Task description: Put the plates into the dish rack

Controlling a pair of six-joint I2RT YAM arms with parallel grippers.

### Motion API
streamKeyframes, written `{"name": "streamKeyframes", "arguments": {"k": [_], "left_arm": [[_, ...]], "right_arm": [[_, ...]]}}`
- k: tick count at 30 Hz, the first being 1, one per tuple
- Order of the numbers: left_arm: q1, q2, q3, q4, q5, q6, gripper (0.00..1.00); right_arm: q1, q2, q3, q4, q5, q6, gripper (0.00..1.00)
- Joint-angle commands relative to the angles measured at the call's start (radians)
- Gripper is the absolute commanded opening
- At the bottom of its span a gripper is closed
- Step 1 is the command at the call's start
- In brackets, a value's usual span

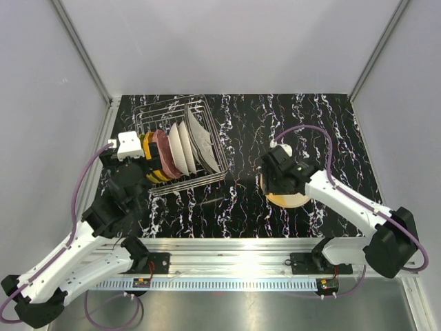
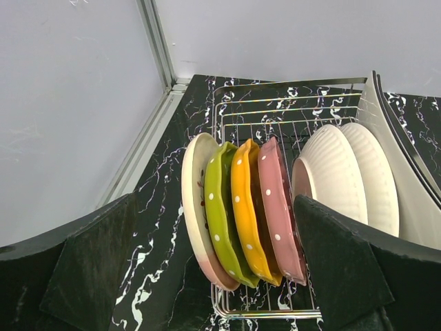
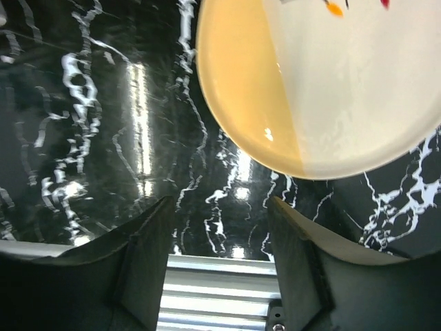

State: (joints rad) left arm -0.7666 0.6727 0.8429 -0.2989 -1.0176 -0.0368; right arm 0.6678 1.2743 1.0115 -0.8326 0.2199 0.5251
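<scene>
The wire dish rack (image 1: 207, 110) stands at the back left, with several plates upright in it. The left wrist view shows a cream brown-rimmed plate (image 2: 195, 200), a lime-green plate (image 2: 219, 207), an orange plate (image 2: 247, 207) and a pink plate (image 2: 279, 207), then white plates (image 2: 344, 172). My left gripper (image 1: 143, 172) is open wide at the rack's near-left end, those plates showing between its fingers (image 2: 96, 269). A yellow-and-cream plate (image 1: 289, 201) (image 3: 317, 89) lies flat on the table. My right gripper (image 1: 279, 185) (image 3: 220, 255) hovers over its near rim, open and holding nothing.
A grey squarish plate (image 2: 413, 179) leans at the rack's far end. The black marbled table (image 1: 241, 207) is bounded by white walls on the left, back and right. The aluminium rail (image 3: 220, 289) with the arm bases runs along the near edge.
</scene>
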Motion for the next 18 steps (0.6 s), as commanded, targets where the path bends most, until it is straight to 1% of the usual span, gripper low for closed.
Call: {"name": "streamKeyframes", "arguments": {"k": [1, 3, 7, 15, 17, 18], "left_arm": [[0.003, -0.012, 0.041, 0.020, 0.008, -0.020, 0.99], [0.003, -0.010, 0.041, 0.018, 0.013, -0.023, 0.99], [0.003, -0.004, 0.044, 0.009, 0.027, -0.029, 0.99], [0.003, -0.002, 0.045, 0.006, 0.037, -0.035, 0.99], [0.003, -0.001, 0.047, 0.003, 0.043, -0.038, 0.99], [0.001, 0.001, 0.047, 0.001, 0.045, -0.038, 0.99]], "right_arm": [[0.045, 0.026, -0.025, 0.006, 0.157, 0.099, 0.60], [0.084, 0.068, -0.033, 0.026, 0.167, 0.108, 0.56], [0.122, 0.144, -0.024, 0.061, 0.217, 0.118, 0.54], [0.122, 0.309, -0.022, 0.151, 0.220, 0.093, 0.51], [0.122, 0.341, -0.016, 0.165, 0.237, 0.092, 0.47], [0.122, 0.350, -0.016, 0.173, 0.231, 0.087, 0.47]]}}
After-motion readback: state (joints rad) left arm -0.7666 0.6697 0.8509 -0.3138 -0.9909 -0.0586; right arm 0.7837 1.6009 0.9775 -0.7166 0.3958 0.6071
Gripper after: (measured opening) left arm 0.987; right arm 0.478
